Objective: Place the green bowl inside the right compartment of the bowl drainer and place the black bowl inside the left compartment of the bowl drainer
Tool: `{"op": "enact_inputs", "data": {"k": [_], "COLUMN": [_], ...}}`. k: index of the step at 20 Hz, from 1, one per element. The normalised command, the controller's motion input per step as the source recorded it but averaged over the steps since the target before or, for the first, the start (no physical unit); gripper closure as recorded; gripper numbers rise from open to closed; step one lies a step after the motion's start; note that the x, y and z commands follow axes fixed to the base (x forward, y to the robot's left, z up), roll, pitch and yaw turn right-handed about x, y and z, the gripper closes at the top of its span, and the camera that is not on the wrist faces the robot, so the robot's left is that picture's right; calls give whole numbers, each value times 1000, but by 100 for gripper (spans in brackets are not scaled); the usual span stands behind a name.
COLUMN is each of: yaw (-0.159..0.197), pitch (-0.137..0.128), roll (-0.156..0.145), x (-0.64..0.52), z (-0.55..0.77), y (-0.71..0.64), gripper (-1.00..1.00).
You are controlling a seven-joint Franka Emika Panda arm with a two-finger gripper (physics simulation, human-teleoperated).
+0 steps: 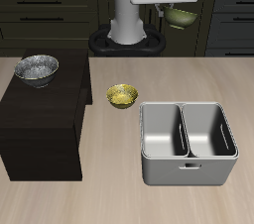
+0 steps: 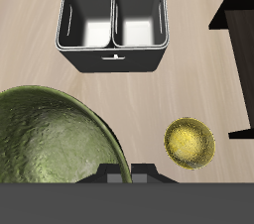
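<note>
A: Dark cabinets [image 1: 40, 15] run along the back, and the pale wooden bench [image 1: 99, 193] fills everything in front of them. Where is the pincer [image 1: 167, 0]?

B: High above the bench, up at the level of the cabinets. It is pinching the green bowl [image 1: 181, 16], which hangs just under it, lifted well clear of the surface. In the wrist view the green bowl [image 2: 50, 139] looms large right beside the pincer, its mottled inside facing the camera. The fingertips themselves show there at the bottom edge, one on each side of the bowl's rim.

A: And the bowl drainer [image 1: 188, 173]?

B: Far below the pincer, standing on the bench toward its front edge. From the wrist, the bowl drainer [image 2: 112, 57] shows both compartments side by side with the middle wall between them, the small handle slot on the near wall. Neither compartment holds a bowl.

A: The black bowl [image 1: 36, 68]?

B: Well apart from the pincer, sitting upright on top of a dark low cabinet block [image 1: 40, 119] that stands on the bench, across from the drainer. The wrist view catches only the edges of that block, not the bowl.

A: Anything else?

B: A yellow bowl [image 1: 122, 95] rests on the bench between the block and the drainer, just beside the drainer's back corner. Seen from the wrist, the yellow bowl [image 2: 189, 143] lies below the pincer, closer than the drainer.
</note>
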Motion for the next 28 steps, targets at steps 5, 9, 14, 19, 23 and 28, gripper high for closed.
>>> {"op": "enact_inputs", "data": {"k": [5,9,14,19,23,28], "yaw": [0,-3,-14,20,2,-4], "pitch": [26,18,13,16,32,54], "roll": [-9,-19,-21,36,-13,-6], "x": [286,268,347,320,387,376], "z": [183,96,138,99,112,62], "y": [-45,-85,-115,0,-101,-109], "gripper": [100,100,100,100,100,100]}}
